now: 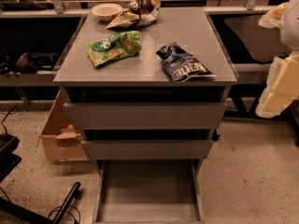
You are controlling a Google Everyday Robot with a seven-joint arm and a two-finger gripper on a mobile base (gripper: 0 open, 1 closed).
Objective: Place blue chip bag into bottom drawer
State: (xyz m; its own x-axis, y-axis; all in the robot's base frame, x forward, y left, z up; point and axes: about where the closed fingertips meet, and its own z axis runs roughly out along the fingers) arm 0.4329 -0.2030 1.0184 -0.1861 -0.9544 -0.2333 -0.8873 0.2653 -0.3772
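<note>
The gripper [282,85] sits at right, apart from the blue chip bag [182,63], fully open.

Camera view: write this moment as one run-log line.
blue bag: on cabinet top | bottom drawer: open, bag not in | gripper: right edge, apart from bag

blue chip bag [182,63] atop cabinet [191,29], hand [276,93] far right
</note>
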